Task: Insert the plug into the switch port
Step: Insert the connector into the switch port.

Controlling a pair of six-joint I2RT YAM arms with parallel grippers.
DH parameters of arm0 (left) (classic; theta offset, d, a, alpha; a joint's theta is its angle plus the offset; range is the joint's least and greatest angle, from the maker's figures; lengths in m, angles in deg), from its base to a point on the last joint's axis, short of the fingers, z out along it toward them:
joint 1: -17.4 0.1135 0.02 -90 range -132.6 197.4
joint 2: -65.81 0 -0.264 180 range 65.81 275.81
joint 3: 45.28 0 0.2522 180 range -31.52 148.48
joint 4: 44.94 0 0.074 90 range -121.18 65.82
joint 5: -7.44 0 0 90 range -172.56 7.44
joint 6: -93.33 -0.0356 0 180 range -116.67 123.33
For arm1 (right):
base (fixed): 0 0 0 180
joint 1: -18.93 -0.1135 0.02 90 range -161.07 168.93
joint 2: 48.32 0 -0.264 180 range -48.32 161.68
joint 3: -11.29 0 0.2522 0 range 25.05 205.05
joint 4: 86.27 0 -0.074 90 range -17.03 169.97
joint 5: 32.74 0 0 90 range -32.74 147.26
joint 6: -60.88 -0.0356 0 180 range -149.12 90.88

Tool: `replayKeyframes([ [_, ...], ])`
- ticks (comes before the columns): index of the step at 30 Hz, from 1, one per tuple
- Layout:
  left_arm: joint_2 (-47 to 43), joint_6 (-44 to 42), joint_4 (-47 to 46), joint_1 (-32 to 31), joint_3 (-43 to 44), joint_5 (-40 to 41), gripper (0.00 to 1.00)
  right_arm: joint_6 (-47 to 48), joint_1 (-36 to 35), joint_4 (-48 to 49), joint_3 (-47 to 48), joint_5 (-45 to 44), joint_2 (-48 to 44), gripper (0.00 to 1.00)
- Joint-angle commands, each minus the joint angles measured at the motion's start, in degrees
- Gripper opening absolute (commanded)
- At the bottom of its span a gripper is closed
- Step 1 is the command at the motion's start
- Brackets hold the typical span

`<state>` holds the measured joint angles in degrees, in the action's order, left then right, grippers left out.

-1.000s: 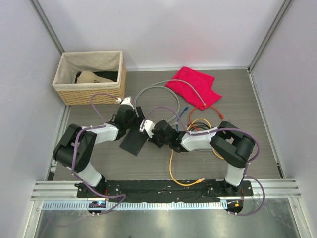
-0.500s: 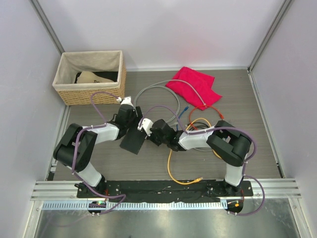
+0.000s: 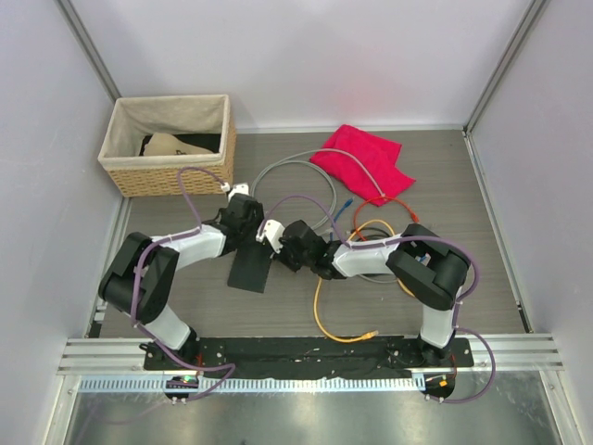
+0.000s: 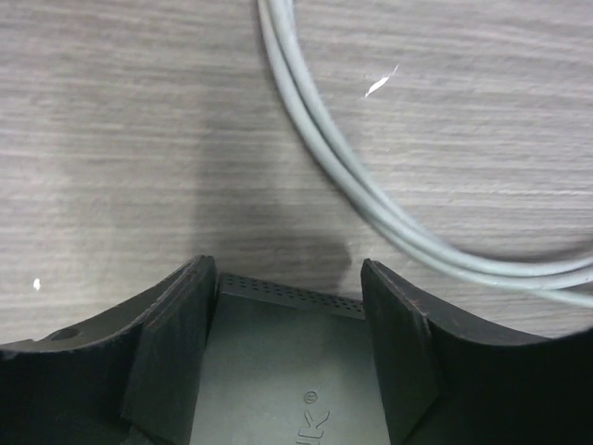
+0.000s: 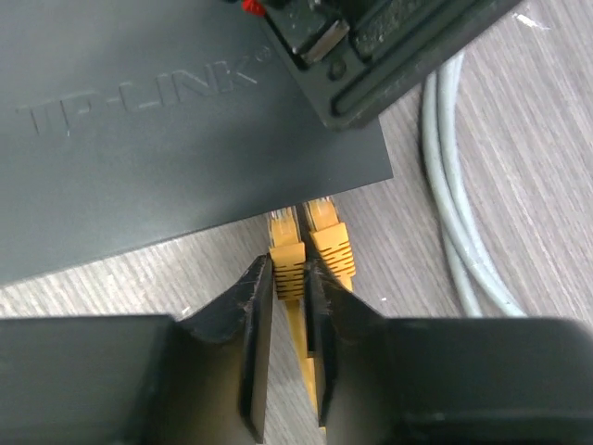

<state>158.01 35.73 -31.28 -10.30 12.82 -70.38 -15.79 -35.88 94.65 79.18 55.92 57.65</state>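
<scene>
Right gripper (image 5: pixel 289 269) pinches the yellow plug (image 5: pixel 285 246) by its boot, nose right at the edge of the switch (image 5: pixel 139 139), lined up for a port I guess. That box lies flat on the desk (image 3: pixel 463 241). Left gripper (image 4: pixel 287 271) clamps across its far end, probably so it won't slide. Grey cable (image 4: pixel 366 199) loops beyond.

Socket row of the switch (image 5: pixel 139 139) hidden under its top; seating of the plug (image 5: pixel 286 252) indiscernible.

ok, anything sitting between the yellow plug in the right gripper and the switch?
Nothing visible. In the right wrist view the yellow plug held in the right gripper has its tip at the switch edge. A second yellow plug lies alongside it, not in front. The ports are hidden.
</scene>
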Motion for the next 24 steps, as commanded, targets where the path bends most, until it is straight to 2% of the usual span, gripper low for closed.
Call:
replayKeyframes([
  [1,1.7,2.0,13.7,-2.9,2.3,-4.8,0.70,-3.7,0.3,5.8,3.0,-0.9,-3.8,0.31],
  [3,2.6,1.1,12.8,-2.3,3.6,-4.5,0.73,-4.7,0.3,3.9,2.6,-0.2,-4.4,0.38],
  [7,3.1,0.6,12.3,-1.3,5.0,-3.3,0.79,-5.5,0.3,-1.4,2.0,-1.1,-6.7,0.45],
  [14,-0.5,1.3,12.2,-0.4,6.5,-0.5,0.98,-6.8,3.2,-12.3,3.4,-4.2,-13.9,0.55],
  [19,-3.6,1.8,12.4,-0.5,6.1,-1.3,1.00,-9.2,6.6,-18.1,4.1,4.9,-14.1,0.59],
  [24,-8.8,4.1,12.8,-1.2,2.6,-3.7,0.99,-13.1,6.6,-18.2,4.0,9.8,-11.9,0.59],
])
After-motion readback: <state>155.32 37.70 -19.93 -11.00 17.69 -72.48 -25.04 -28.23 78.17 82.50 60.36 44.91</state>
